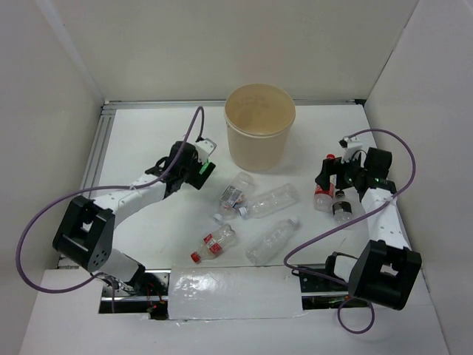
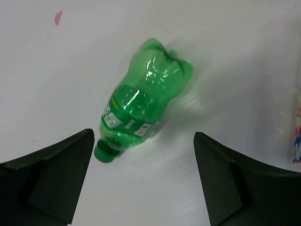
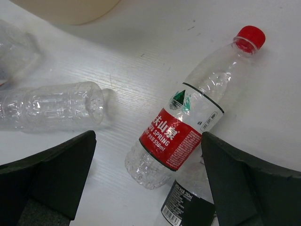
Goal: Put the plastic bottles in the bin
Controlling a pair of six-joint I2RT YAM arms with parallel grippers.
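Left gripper (image 1: 201, 161): jaws wide, empty, hovering over the green bottle (image 2: 141, 106). Thin glossy plastic, lobed base, lying flat, cap near the left finger.

Judged step: lining up a grasp. Next it needs to descend and close across the waist.

Mid-table: four clear bottles (image 1: 271, 200), ribbed, lying loose near the bin (image 1: 255, 151), a smooth beige tub at back centre.

Right gripper (image 3: 148, 136): equally open and empty, straddling a red-capped bottle (image 3: 188, 117) with a red label, touching a black-labelled bottle (image 3: 186, 205).

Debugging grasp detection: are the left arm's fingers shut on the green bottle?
No, the left fingers stand wide apart, and the green bottle lies on the table just ahead of them.
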